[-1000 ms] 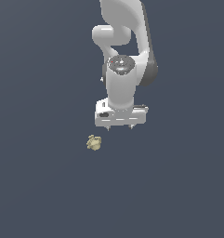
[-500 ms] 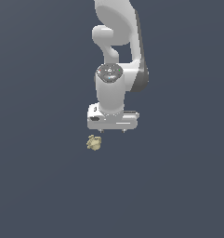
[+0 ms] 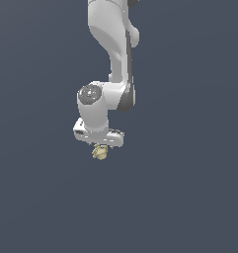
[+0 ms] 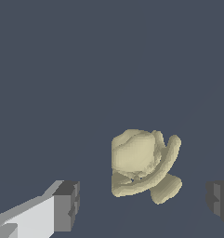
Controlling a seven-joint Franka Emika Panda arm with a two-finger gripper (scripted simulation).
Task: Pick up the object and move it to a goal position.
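The object (image 3: 99, 152) is a small pale yellow-beige knobbly lump lying on the dark grey floor. In the wrist view the object (image 4: 143, 166) fills the space between my two grey fingertips (image 4: 67, 206), with a clear gap on each side. My white gripper (image 3: 99, 144) hangs directly over it in the exterior view, the lump showing almost whole just below its body. The gripper (image 4: 143, 202) is open and touches nothing that I can see.
A flat dark grey floor (image 3: 189, 197) spreads all around. The white arm (image 3: 113, 44) rises straight up from the gripper toward the top of the exterior view.
The arm has swung toward the exterior view's left and lowered, bringing the gripper from beside the object to right above it. The object has stayed in place.
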